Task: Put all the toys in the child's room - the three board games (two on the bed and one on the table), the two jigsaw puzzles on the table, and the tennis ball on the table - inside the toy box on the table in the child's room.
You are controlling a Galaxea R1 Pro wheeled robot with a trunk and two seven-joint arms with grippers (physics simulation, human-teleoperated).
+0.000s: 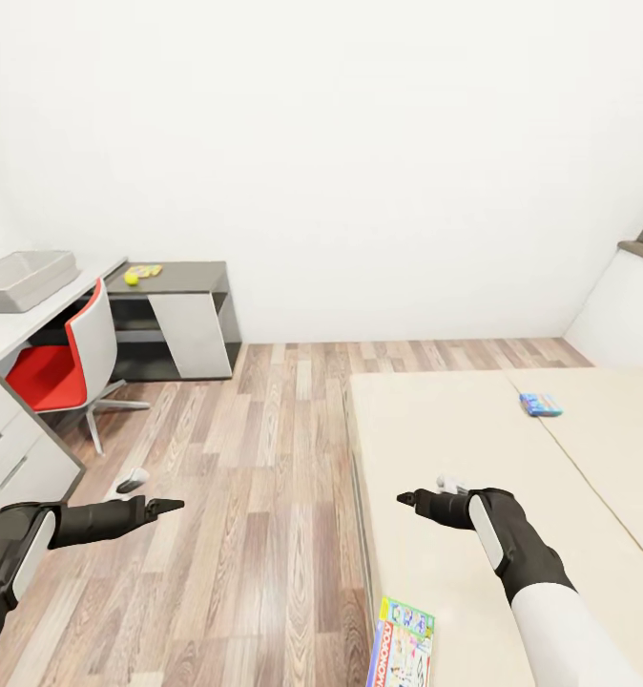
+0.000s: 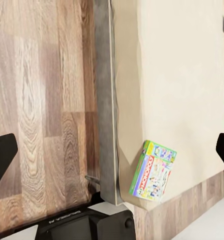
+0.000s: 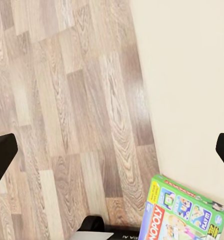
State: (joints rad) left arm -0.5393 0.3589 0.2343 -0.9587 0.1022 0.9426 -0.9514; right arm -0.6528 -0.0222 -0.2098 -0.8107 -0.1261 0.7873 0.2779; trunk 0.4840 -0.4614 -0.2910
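Note:
A green-edged Monopoly board game (image 1: pixel 403 644) lies flat at the near corner of the beige bed (image 1: pixel 455 448); it also shows as the Monopoly box (image 2: pixel 154 171) and the same box (image 3: pixel 186 212) in the wrist views. A small blue board game (image 1: pixel 541 405) lies farther up the bed. The grey toy box (image 1: pixel 24 279) stands on the white desk at the left. On the dark side table (image 1: pixel 178 279) sit a yellow tennis ball (image 1: pixel 131 278) and a flat yellow item beside it. My left gripper (image 1: pixel 169 504) hangs open over the floor. My right gripper (image 1: pixel 405 497) is open above the bed's edge, empty.
A red and white swivel chair (image 1: pixel 69 363) stands between the desk and the wooden floor (image 1: pixel 264 458). White drawers (image 1: pixel 16 448) are at the near left. A white wall closes the back, with a ledge at the far right.

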